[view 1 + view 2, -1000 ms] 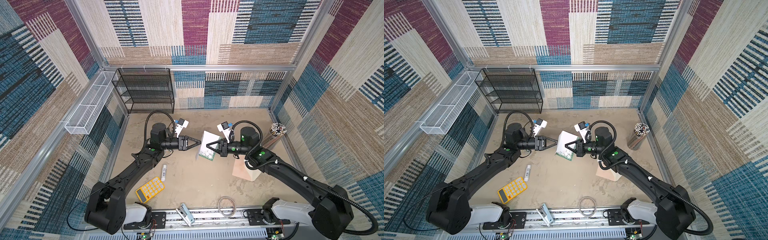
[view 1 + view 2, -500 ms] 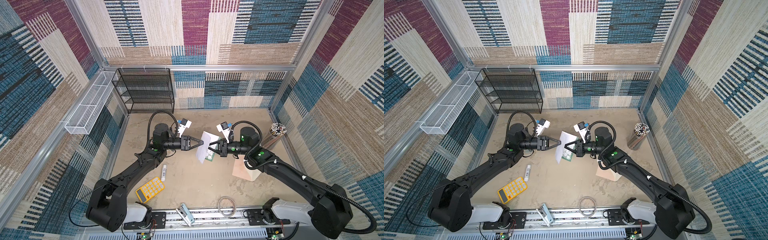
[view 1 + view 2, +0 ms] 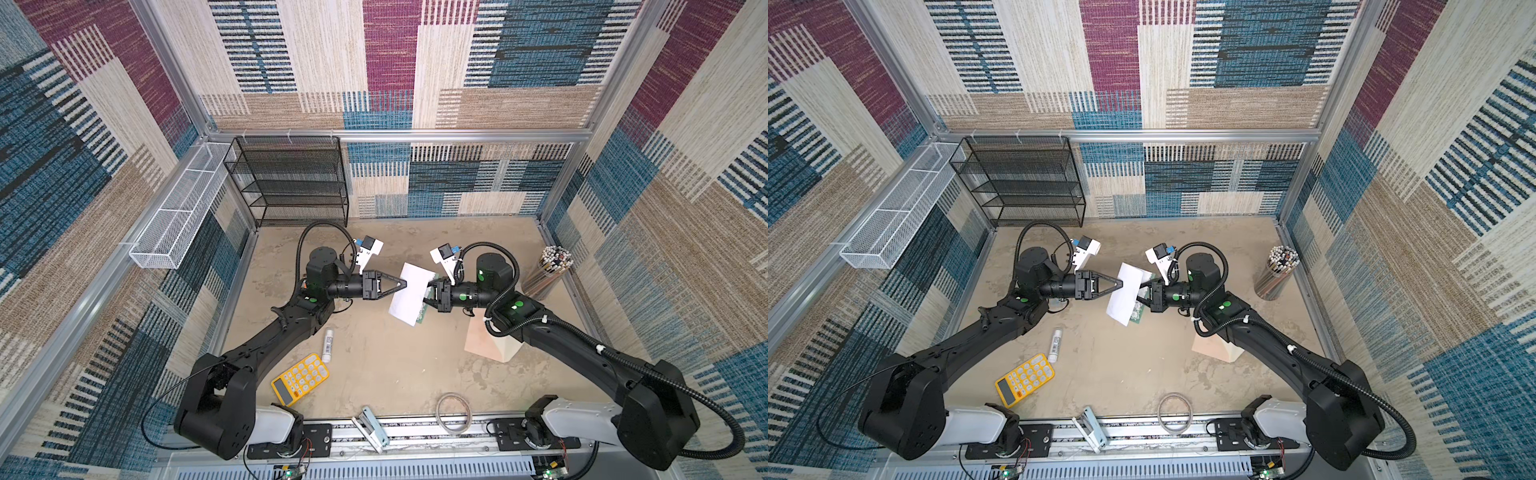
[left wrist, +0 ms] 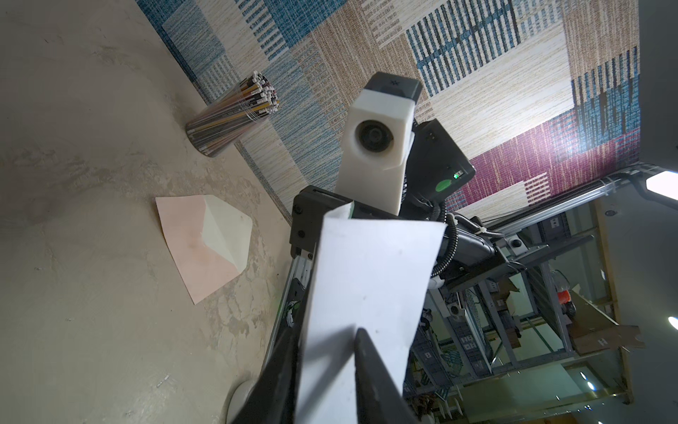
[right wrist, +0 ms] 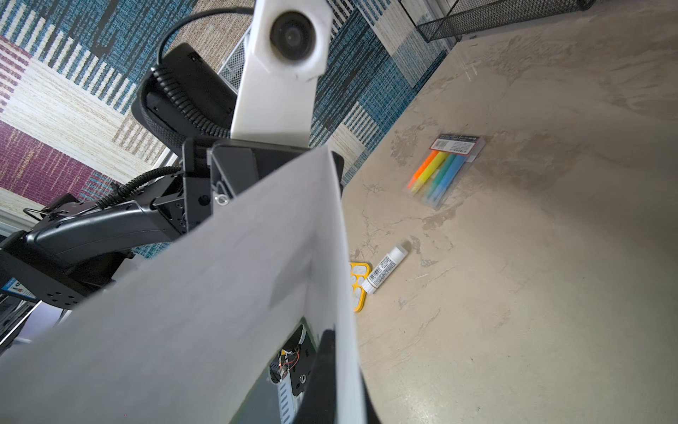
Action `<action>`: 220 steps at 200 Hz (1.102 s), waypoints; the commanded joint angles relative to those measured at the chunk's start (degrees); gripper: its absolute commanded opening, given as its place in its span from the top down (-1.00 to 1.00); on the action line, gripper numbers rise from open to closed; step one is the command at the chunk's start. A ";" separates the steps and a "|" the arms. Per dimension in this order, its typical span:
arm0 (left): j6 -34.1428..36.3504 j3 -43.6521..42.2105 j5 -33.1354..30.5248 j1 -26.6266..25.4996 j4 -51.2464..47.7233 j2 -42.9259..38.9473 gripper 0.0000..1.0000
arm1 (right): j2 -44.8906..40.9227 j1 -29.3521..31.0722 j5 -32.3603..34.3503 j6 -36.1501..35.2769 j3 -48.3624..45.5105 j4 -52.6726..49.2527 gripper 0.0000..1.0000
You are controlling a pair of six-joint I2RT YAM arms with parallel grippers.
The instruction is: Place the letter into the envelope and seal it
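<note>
The right gripper (image 3: 428, 292) was clamped on the letter (image 3: 409, 298) at mid-frame; its opposite edge was straddled by the left gripper (image 3: 403, 285), grip unclear.

Both top views are taken from high above the near edge of the worktop (image 3: 374, 374), tilted steeply down; the whole worktop and both arms are shared. The left wrist view is aimed across at the right arm's camera (image 4: 378, 136) and the right edge, the right wrist view back at the left arm's camera (image 5: 290, 36) and the left edge. The letter (image 4: 367, 279) is seen very close in both.
</note>
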 commanded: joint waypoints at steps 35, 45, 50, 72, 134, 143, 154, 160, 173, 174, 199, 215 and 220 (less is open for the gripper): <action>-0.34 0.05 -1.28 -0.02 1.96 0.52 0.66 | -0.13 0.05 -1.02 0.33 0.20 1.11 0.97; 0.02 0.16 -1.34 0.00 1.45 0.52 0.71 | -0.18 0.00 -0.89 0.03 0.25 0.76 0.94; 0.08 0.19 -1.42 0.06 1.29 0.45 0.74 | -0.26 0.00 -0.78 -0.15 0.29 0.60 0.93; 0.92 0.55 -1.73 0.03 -0.22 -0.12 0.87 | -0.70 0.02 0.01 -1.10 0.21 -0.35 0.82; 19.21 6.21 -15.23 -0.07 -27.64 -7.27 1.00 | -5.44 -0.02 17.30 -11.07 -1.17 -7.46 -0.21; 24.32 7.79 -20.24 -0.18 -33.68 -8.87 1.00 | -7.12 -0.04 21.71 -13.35 -1.82 -8.26 -0.29; 29.75 9.61 -26.37 -0.44 -40.47 -10.18 1.00 | -9.68 -0.02 25.55 -16.67 -3.05 -8.25 -0.36; 32.46 10.39 -30.12 -0.67 -43.24 -10.75 1.00 | -11.25 -0.02 27.13 -18.42 -3.73 -7.87 -0.38; 37.62 11.59 -37.52 -1.42 -47.78 -11.31 1.00 | -14.63 -0.02 28.84 -22.23 -5.31 -6.66 -0.40; 38.01 11.71 -37.89 -1.42 -48.09 -11.28 1.00 | -14.83 -0.02 28.85 -22.55 -5.48 -6.57 -0.41; 46.69 12.27 -44.66 -3.27 -50.32 -11.26 1.00 | -20.73 0.00 25.59 -31.13 -8.29 -3.41 -0.41; 54.15 12.02 -46.05 -5.74 -50.28 -11.51 1.00 | -23.07 0.03 19.79 -37.28 -8.95 -3.11 -0.41; 56.57 11.85 -46.58 -6.61 -50.33 -11.59 1.00 | -23.21 0.07 18.04 -39.03 -8.60 -3.93 -0.41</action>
